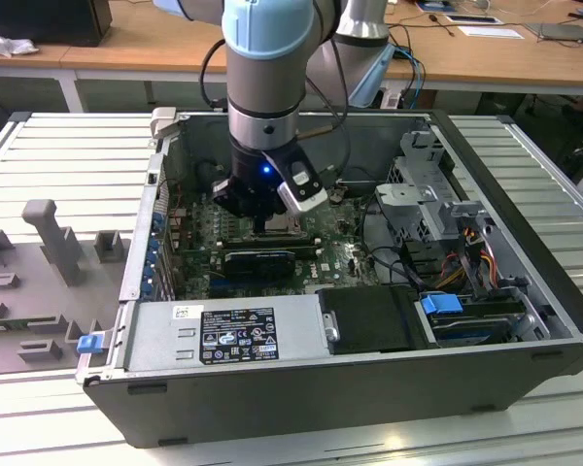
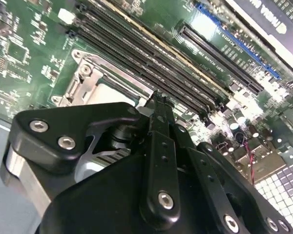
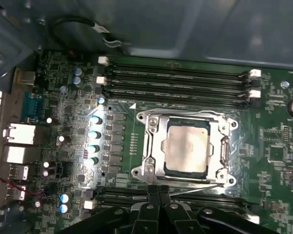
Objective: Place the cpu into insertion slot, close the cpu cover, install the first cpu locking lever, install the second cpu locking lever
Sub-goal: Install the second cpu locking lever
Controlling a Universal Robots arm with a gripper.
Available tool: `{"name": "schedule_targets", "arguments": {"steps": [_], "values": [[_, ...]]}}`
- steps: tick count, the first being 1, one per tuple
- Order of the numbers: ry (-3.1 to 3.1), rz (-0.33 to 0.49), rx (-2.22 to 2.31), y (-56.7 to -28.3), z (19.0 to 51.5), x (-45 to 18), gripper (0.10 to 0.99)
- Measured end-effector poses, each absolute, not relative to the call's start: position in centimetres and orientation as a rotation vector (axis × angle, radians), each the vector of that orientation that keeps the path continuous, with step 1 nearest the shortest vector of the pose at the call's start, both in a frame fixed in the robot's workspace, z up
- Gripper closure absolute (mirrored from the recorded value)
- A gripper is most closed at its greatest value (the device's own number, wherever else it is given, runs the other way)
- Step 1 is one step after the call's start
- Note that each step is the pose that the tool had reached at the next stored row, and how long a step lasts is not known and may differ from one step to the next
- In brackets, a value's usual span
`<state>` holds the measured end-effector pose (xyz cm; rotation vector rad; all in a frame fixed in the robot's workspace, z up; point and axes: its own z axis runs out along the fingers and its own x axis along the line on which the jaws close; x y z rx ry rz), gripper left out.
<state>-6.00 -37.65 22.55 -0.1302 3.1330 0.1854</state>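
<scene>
First wrist view has the cpu [image 3: 187, 146] seated in the insertion slot [image 3: 158, 146], the cpu cover [image 3: 151, 168] lying flat around it, memory slots [image 3: 176, 80] running beside; the gripper [image 3: 158, 192], fingers pressed together with nothing between them, sits at the cover's edge; exterior view shows the gripper [image 1: 269, 225] down inside the computer case [image 1: 525, 282] over the green board [image 1: 335, 257]

No legible text on the power supply label [image 1: 237, 335].
</scene>
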Motion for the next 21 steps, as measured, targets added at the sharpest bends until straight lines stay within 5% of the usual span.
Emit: {"name": "schedule_targets", "arguments": {"steps": [21], "values": [[3.113,0.348,-0.165,-39.7,20.8,-7.2,0.980]]}}
